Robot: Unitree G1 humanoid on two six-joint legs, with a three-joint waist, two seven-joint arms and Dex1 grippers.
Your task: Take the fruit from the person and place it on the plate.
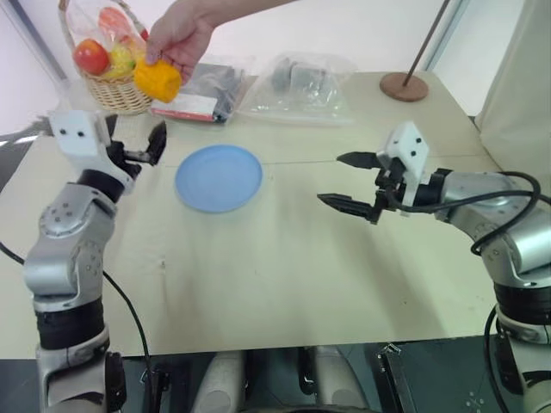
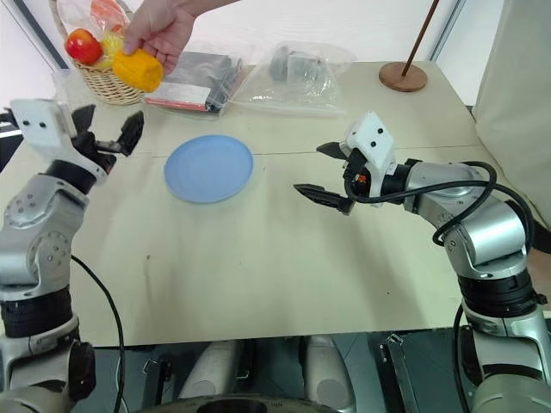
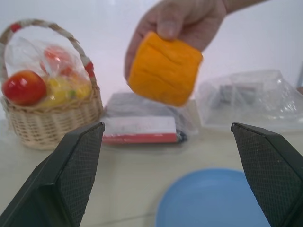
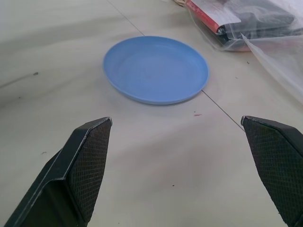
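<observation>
Left eye view: the person's hand (image 1: 181,34) holds the fruit (image 1: 157,79) in the air, at about 1 o'clock from the left pincer (image 1: 143,144), which is spread and empty and is the nearer arm. The plate (image 1: 219,177) lies bare on the bench (image 1: 284,258).
Right eye view: right pincer (image 2: 320,173) spread, empty, at 3 o'clock of the plate.
Left wrist view: fruit ahead between the spread fingers (image 3: 71,170), long axis tilted; wicker basket (image 3: 47,118) beyond.
Right wrist view: plate ahead of spread fingers.
Writing: none legible.
</observation>
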